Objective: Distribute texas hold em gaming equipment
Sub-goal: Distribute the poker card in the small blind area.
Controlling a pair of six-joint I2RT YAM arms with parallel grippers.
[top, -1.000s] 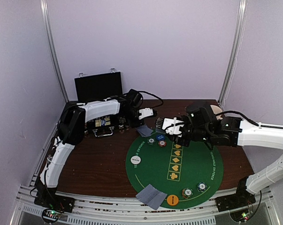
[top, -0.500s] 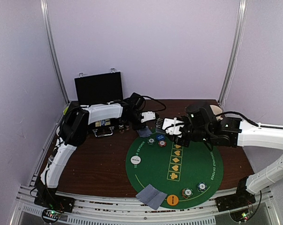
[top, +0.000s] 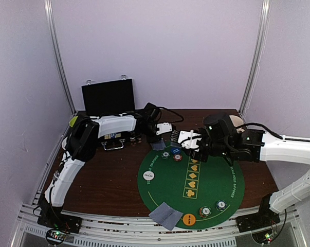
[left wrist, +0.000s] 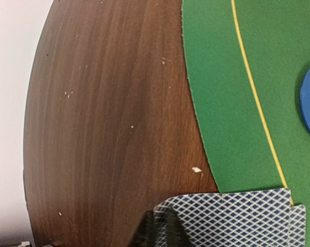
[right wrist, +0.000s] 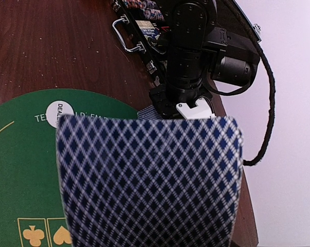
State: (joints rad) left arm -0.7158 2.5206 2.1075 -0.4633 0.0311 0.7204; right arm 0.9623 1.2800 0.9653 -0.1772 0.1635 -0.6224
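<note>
The right gripper (top: 185, 139) is clamped on a pack of cards (right wrist: 149, 180), holding it above the far rim of the green mat (top: 216, 180). From its own wrist camera the blue-diamond back fills about a third of the view.

The left gripper (top: 164, 129) hangs just off the mat's far-left edge, right over a pair of face-down cards (left wrist: 232, 218). They lie half on the felt and half on the brown table (left wrist: 108, 118). A dark fingertip (left wrist: 160, 231) overlaps the cards' corner, but I honestly cannot tell whether those jaws are pinching, parted or merely resting there.

Just inside the mat from that pair sit two chips (top: 176, 156) close together. The white dealer disc (top: 148, 175) lies on the mat's left side. At the mat's near edge lie another pair of cards (top: 165, 215), the orange disc (top: 189, 219) just beside them, and two more chips (top: 204, 211) further right.
</note>
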